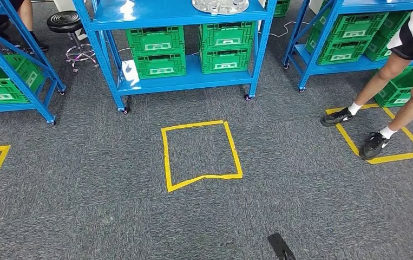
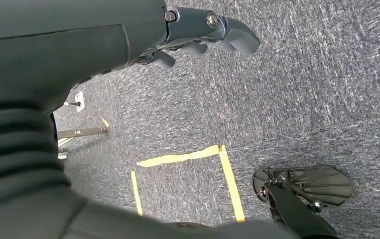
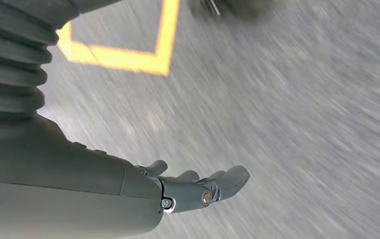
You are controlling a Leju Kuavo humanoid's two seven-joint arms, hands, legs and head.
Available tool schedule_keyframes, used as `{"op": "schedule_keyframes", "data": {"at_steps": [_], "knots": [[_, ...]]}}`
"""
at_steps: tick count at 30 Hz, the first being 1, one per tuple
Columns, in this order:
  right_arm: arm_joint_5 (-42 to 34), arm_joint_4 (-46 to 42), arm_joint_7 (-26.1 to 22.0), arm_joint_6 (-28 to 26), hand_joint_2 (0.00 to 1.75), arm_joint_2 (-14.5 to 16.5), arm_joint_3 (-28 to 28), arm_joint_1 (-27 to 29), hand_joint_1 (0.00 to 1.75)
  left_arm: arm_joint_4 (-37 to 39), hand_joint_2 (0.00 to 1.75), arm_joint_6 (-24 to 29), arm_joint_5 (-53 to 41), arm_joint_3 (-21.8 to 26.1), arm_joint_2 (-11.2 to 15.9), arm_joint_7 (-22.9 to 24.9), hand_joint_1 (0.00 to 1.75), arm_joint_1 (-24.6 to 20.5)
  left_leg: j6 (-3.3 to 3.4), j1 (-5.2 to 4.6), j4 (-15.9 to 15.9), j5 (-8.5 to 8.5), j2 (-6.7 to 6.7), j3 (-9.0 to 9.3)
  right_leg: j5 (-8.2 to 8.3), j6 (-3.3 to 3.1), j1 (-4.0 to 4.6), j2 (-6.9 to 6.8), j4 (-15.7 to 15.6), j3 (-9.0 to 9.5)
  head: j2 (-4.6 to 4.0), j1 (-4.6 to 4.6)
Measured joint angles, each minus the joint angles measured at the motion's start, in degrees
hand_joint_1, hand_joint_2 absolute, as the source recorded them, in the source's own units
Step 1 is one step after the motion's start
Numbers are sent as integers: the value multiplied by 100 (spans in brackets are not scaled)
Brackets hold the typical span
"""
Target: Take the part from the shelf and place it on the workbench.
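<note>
Left hand (image 2: 202, 30): hangs over grey carpet (image 2: 302, 99), fingers loosely curled, holding nothing. Right hand (image 3: 197, 186): likewise hanging above the carpet, fingers loosely apart, nothing in them; that view is motion-blurred, so finer detail cannot be told.

Step in hand, as judged: approach. Neither hand is anywhere near the shelf; the right arm has begun to swing up and forward.

Part (image 1: 220, 5): a silvery metal piece on the upper blue board of the middle shelf (image 1: 182, 16), toward that board's right end, cut by the picture's top edge. Its shape cannot be made out fully.

Next move calls for raising the right arm and stretching it out toward the shelf, the robot staying where it stands.

Edges and room: open carpet up to the yellow tape square that lies in front of the shelf. Beyond it, the shelf's blue uprights and the green crates (image 1: 190, 49) on the lower board limit low reach. A person's legs (image 1: 393, 103) stand on another taped square to the right, well apart from the middle path. A stool (image 1: 66, 24) stands behind the shelf's left side. The workbench is not identified.
</note>
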Motion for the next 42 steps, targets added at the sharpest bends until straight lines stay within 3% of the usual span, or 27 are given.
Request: {"op": "schedule_keyframes", "data": {"at_steps": [3, 10, 15, 20, 24, 28, 42], "knots": [[492, -134, -400, -412, 0, -265, 390, -550, 0, 5, 0, -8, 28, 1, -7, -37, 0, -41, 1, -8, 2, 16, 12, -13, 19, 6, -8, 13, 5, -16, 0, -1], [1047, -729, -377, -905, 0, -983, 1569, -2562, 0, 12, 0, 9, 73, 2, -59, -115, 0, -101, 9, -23, 4, 64, 15, -42, 62, 16, -22, 20, 14, -53, 0, 1], [1654, -1082, -97, -532, 0, -958, 2731, -3844, 0, 22, 0, 26, 50, 3, -66, -67, 0, -89, -5, -23, 3, 87, 10, -48, 74, 13, -18, 16, 29, -84, 0, 1], [1771, -1370, 239, 108, 0, -645, 4188, -4553, 0, 37, 0, 26, 21, 3, -65, -27, 0, -67, -22, -20, 0, 106, -10, -51, 81, 4, -7, 2, 38, -104, 0, 0], [1655, -1447, 210, 318, 0, -412, 5144, -4746, 0, 40, 0, 26, 22, 3, -64, -133, 0, -74, -28, -12, -1, 109, -16, -51, 81, 3, 1, -3, 39, -108, 0, -1], [1406, -1453, 195, 373, 0, -313, 5646, -4728, 0, 39, 0, -6, 12, 3, -79, -254, 0, -86, -30, -7, 0, 112, -35, -56, 81, 2, -1, -20, 39, -107, 0, -1], [1053, -1394, 307, 213, 0, -417, 6109, -4444, 0, 46, 0, -45, -100, 3, -104, -148, 0, -113, -23, -14, 13, 109, -32, -62, 88, 3, -14, -17, 33, -113, 0, -2]]}}
